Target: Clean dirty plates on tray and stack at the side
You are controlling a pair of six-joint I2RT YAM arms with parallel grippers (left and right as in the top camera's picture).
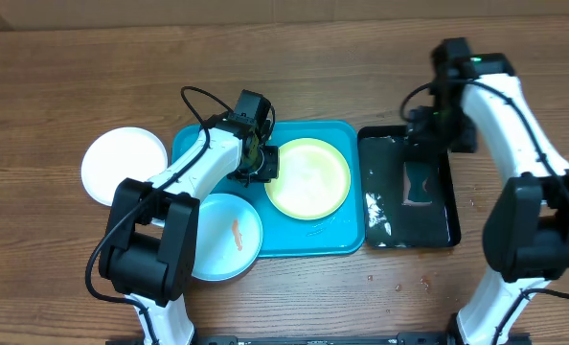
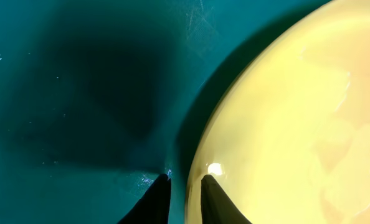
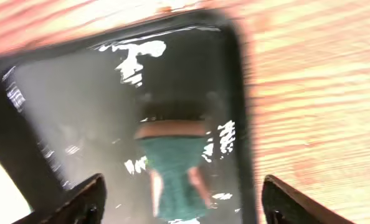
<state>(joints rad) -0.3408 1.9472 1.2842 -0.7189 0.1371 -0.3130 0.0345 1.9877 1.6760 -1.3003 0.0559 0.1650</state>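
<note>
Two pincers were mine. The left pincer [image 2: 185, 188] was drawn nearly shut, its dark fingertips [image 2: 159, 198] pinching the rim of the yellow-green plate [image 1: 308, 177]: one tip was outside the rim over the bare floor of the turquoise tray [image 1: 347, 232], the other just inside it on the glossy yellow surface. That plate lay on the right half of the tray, and I had it by its left edge, near the tray's middle. The wet-looking sheen on it showed no smear I could make out.

The light blue plate [image 1: 222, 257] sat at the tray's left corner nearest my base, overhanging the tray's rim there, with a small orange-red smear [image 1: 237, 234] near its centre. The white plate [image 1: 122, 165] lay off the tray, on the desk [image 1: 74, 77] just beside the tray's left side.

My right pincer [image 3: 184, 186] was spread wide and held nothing. It hung over the glossy black tray [image 1: 444, 218], which stood just beside the turquoise tray's right edge. A greenish thing [image 3: 172, 174] lay in that black tray below my open fingers, too blurred to name, with white flecks [image 1: 378, 216] on the side toward the turquoise tray.
</note>
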